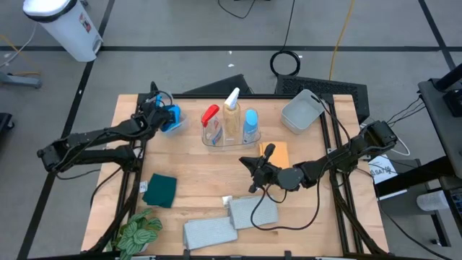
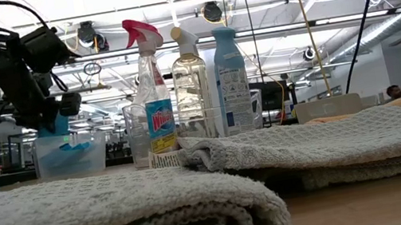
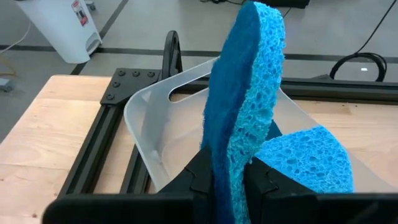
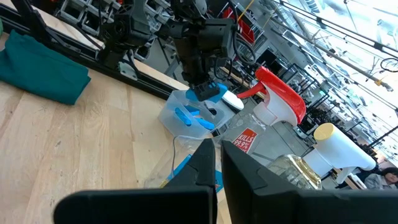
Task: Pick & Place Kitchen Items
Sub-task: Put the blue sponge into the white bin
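Note:
My left gripper (image 1: 163, 114) is at the table's far left, shut on a blue sponge (image 3: 242, 93) over a small clear tub (image 3: 155, 118). A second blue sponge (image 3: 305, 158) lies inside that tub. Three bottles stand in a clear tub (image 1: 231, 137): red-trigger (image 1: 211, 115), white-trigger (image 1: 232, 108) and blue-capped (image 1: 250, 124). An orange cloth (image 1: 280, 152) lies flat on the table. My right gripper (image 1: 253, 167) is shut and empty beside it, pointing toward the bottles. A teal cloth (image 1: 160, 190) and two grey folded towels (image 1: 253, 211) (image 1: 209, 232) lie near the front. My left gripper pinches the blue sponge between its two fingers (image 3: 199, 177), across the sponge's two broad faces at one end (image 3: 225, 186). The fingers come from above, slanting down. The sponge sticks out edge-on beyond the fingertips, lifted clear over the clear tub's mouth (image 2: 53, 126).
A grey tub (image 1: 302, 112) stands at the far right of the table. A green leafy plant (image 1: 137, 232) sits at the near left corner. Bare wood lies between the bottle tub and the towels. A white bin (image 1: 65, 25) stands on the floor beyond the table.

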Robot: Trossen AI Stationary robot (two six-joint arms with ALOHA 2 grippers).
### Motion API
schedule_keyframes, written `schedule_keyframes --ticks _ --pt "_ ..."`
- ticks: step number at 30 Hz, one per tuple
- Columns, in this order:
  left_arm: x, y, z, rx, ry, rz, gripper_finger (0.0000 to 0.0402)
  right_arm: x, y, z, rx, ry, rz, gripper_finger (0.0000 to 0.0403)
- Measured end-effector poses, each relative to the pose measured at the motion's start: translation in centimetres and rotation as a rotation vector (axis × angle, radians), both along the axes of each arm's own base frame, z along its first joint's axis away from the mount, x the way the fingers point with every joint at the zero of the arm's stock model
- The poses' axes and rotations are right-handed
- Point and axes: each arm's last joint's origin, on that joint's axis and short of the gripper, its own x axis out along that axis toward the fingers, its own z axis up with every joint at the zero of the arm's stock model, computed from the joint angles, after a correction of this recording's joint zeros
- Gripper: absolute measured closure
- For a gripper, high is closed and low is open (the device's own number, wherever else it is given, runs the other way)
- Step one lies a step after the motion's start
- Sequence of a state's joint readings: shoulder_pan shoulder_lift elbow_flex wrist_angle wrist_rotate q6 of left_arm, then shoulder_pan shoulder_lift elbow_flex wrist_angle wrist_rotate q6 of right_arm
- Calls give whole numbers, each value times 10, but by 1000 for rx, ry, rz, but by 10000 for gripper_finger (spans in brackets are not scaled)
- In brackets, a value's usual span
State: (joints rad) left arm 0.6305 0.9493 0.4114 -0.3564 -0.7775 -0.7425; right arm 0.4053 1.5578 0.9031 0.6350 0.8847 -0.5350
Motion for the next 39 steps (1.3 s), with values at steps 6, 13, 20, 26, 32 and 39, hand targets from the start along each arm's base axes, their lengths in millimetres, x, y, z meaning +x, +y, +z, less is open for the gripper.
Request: schedule_keyframes --ticks 6,13,20,26,32,39 --pt "-1 0 0 -4 5 3 349 0 0 0 0 0 0 399" --pt "-1 0 0 -4 6 2 286 0 0 0 0 0 0 399" --pt "-1 0 -1 -15 1 -8 237 0 0 0 0 0 0 399" --pt "0 0 -1 -19 -1 -11 223 0 0 0 0 0 0 399" --pt "1 0 -1 -34 -10 -43 222 0 0 0 0 0 0 399" --pt "3 0 0 -54 -15 -97 233 0 0 0 0 0 0 399"
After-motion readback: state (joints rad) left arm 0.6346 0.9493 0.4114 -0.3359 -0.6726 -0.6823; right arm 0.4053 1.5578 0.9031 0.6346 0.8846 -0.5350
